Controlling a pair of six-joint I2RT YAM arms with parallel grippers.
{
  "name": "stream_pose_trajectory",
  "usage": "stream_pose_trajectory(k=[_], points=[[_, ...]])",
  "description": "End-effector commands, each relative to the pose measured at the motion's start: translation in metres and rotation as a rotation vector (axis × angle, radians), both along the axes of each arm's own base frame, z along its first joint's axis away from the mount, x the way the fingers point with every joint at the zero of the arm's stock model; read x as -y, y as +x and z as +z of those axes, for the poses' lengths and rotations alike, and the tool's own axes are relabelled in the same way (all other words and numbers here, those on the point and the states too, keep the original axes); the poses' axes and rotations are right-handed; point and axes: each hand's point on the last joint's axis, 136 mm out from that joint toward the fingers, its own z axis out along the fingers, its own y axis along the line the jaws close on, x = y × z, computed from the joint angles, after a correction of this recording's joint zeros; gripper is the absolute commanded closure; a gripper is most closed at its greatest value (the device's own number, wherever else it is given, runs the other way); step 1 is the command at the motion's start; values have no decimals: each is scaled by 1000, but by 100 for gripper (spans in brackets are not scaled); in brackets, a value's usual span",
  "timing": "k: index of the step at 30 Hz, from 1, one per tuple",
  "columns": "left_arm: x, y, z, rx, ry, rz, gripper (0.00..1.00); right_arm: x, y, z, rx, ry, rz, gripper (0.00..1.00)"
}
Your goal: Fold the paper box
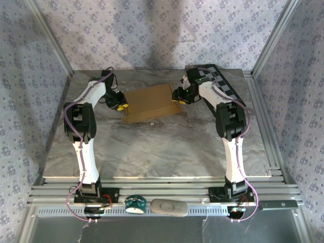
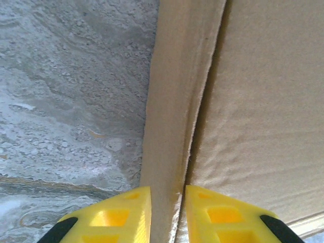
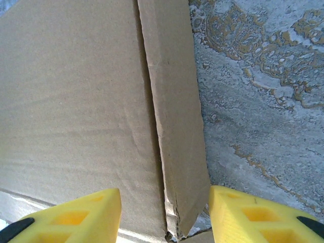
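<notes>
Top external, left to right: left gripper (image 1: 120,107) right at the left short end of the paper box (image 1: 151,104), right gripper (image 1: 178,97) right at the opposite short end. Brown box low on the far middle of the counter (image 1: 152,152), long axis across from left to right, right end a shade farther back. One gripper per end, neither noticeably nearer. Beyond the right gripper, a checkerboard panel (image 1: 223,81) at the far right corner, apart from the box.

Left wrist: bare counter (image 2: 66,101) on the left, then the narrow end flap (image 2: 172,101) of the box straight ahead of the left gripper (image 2: 168,195), slotted between the two yellow fingers (image 2: 121,217), broad face of the box off to the right. Jaws narrow, one finger close against each side of the flap. Cannot tell whether truly pinching or a hair short of it.

Right wrist: broad face of the box (image 3: 76,101) on the left, its end flap (image 3: 177,126) ahead of the right gripper (image 3: 163,196), counter (image 3: 263,101) on the right. Jaws well apart, flap between them with room on both sides, nothing held.

Judging from this, coming move hinges on each end flap lying in line with its gripper's gap: first a firm squeeze at both ends, then probably a fold of each flap toward the middle, along the box's long axis
</notes>
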Motion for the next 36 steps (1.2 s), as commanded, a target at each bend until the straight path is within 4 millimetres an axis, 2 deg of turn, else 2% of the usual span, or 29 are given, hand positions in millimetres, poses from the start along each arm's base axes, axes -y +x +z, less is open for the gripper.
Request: stream_pose_trajectory(k=[1, 6, 11, 18, 24, 32, 36], points=[[-4, 1, -8, -6, 41, -23, 76, -3, -3, 9, -5, 8, -6, 51], [-3, 11, -3, 30, 40, -14, 75, -2, -4, 9, -7, 5, -4, 51], [2, 15, -10, 9, 53, -41, 76, -2, -5, 9, -9, 2, -1, 51], [4, 7, -23, -24, 75, -55, 84, 0, -7, 11, -5, 0, -5, 52], [7, -1, -32, -43, 97, -80, 86, 1, -8, 13, -1, -2, -12, 53], [4, -9, -34, -51, 155, -109, 89, 5, -7, 21, 13, -4, -21, 53], [3, -12, -36, -55, 171, -113, 78, 6, -8, 23, 17, -1, -21, 53]])
